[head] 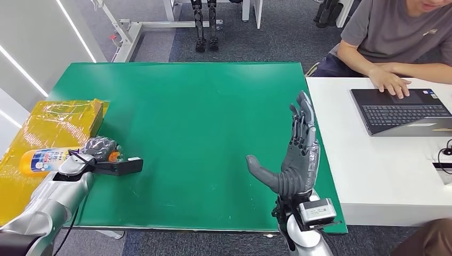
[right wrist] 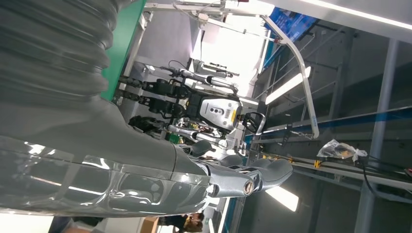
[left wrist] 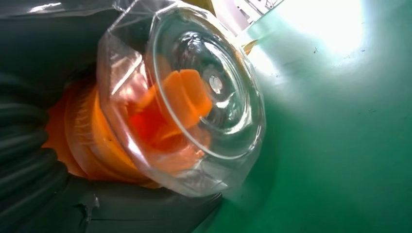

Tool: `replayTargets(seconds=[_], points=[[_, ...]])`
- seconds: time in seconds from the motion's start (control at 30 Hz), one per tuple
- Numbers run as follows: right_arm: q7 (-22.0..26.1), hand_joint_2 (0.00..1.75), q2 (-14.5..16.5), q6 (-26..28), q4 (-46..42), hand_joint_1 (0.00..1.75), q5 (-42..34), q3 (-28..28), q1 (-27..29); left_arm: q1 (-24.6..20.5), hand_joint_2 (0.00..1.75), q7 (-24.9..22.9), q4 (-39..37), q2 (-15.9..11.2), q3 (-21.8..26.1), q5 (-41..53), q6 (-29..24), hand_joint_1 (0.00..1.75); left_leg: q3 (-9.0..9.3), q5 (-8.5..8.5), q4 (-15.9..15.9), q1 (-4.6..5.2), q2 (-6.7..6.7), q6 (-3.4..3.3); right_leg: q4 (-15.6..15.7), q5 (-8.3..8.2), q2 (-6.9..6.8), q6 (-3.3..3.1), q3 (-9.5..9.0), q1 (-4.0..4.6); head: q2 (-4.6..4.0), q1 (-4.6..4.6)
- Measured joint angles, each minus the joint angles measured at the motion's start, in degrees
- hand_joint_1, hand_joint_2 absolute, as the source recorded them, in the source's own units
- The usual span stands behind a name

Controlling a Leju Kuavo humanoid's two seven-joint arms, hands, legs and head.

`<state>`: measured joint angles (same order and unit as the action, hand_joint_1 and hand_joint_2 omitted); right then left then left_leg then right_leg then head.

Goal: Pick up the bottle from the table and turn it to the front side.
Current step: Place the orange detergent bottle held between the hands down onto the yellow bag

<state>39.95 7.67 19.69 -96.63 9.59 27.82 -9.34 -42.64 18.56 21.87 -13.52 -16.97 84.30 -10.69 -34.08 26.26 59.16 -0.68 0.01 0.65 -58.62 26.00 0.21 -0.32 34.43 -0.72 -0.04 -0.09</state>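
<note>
Item: bottle (head: 45, 160). Orange-yellow body with a white and blue label, lying on its side at the left edge of the green tabletop (head: 202, 133), its body over the yellow wrapped box (head: 53, 125) that sat against that edge. Its orange nozzle sat under a clear faceted cap (left wrist: 194, 97); in the left wrist view the cap pointed out over the green surface, close to the camera.

Left hand (head: 100, 149): wrapped around the bottle's neck end, dark fingers (left wrist: 24, 160) curled behind the orange collar. Whether the bottle was lifted clear of the box or resting on it could not be told. A black wrist mount (head: 120, 166) projected to the right of the hand over the tabletop.

Right hand (head: 296, 154): raised above the right part of the tabletop, holding nothing, fingers extended together and pointing away from the robot, thumb (head: 261, 169) spread out toward the left. It stood well apart from the bottle.

Surroundings: white desk (head: 384, 165) abutting the tabletop on the right, carrying an open laptop (head: 400, 111). A seated person (head: 394, 32) in a grey shirt had one hand on the laptop. Another humanoid robot (right wrist: 214, 109) appeared in the right wrist view, beyond the tabletop.
</note>
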Motion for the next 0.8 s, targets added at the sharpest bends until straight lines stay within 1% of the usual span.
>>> replayTargets(seconds=[0.03,0.07,0.33,0.5,0.63,0.8], points=[[0.0,1.75,0.0,0.0,0.0,0.0,0.01,0.0,0.0,-0.01,1.75,0.0,-0.07,0.02,0.06,-0.1,0.05,0.1,0.0,0.0,0.0,0.0,0.0,0.0,0.0,0.0,0.0,0.0,0.0,0.0,0.0,-0.01],[0.0,1.75,0.0,-0.01,0.0,0.0,0.02,0.0,0.0,-0.04,1.75,-0.03,-0.15,0.04,0.12,-0.22,0.1,0.0,0.0,0.0,0.0,0.0,0.0,0.0,0.0,0.0,0.0,0.0,0.0,0.0,0.0,-0.01],[0.0,1.75,0.15,-0.08,0.0,0.0,0.44,0.0,0.0,-0.94,1.75,-1.04,-0.39,0.24,0.32,-0.48,1.28,0.0,0.02,0.0,0.0,0.0,0.0,0.01,-0.02,-0.01,0.0,-0.01,-0.02,0.0,0.0,-0.01],[-0.11,1.75,0.15,-0.55,0.0,0.0,0.95,-0.01,0.0,-1.08,1.75,-1.72,-0.39,0.21,0.44,-0.56,1.01,0.0,0.03,-0.03,0.0,0.0,0.0,0.04,-0.05,-0.01,0.0,-0.02,-0.01,0.0,0.0,-0.01],[-0.34,1.75,0.15,-1.3,0.0,0.0,1.53,-0.05,0.0,-1.0,1.75,-1.73,-0.43,0.14,0.76,-1.27,-0.15,0.0,0.02,-0.04,0.0,0.0,-0.01,0.06,-0.06,-0.01,0.0,-0.02,-0.01,0.0,0.0,-0.01],[-0.58,1.75,0.15,-1.51,-0.01,0.0,2.16,-0.11,0.06,-0.48,1.75,-2.89,-0.51,0.26,2.24,-3.19,-3.81,0.0,0.02,-0.04,0.0,0.0,0.0,0.07,-0.06,-0.01,0.0,-0.02,0.01,0.0,0.0,0.0]])
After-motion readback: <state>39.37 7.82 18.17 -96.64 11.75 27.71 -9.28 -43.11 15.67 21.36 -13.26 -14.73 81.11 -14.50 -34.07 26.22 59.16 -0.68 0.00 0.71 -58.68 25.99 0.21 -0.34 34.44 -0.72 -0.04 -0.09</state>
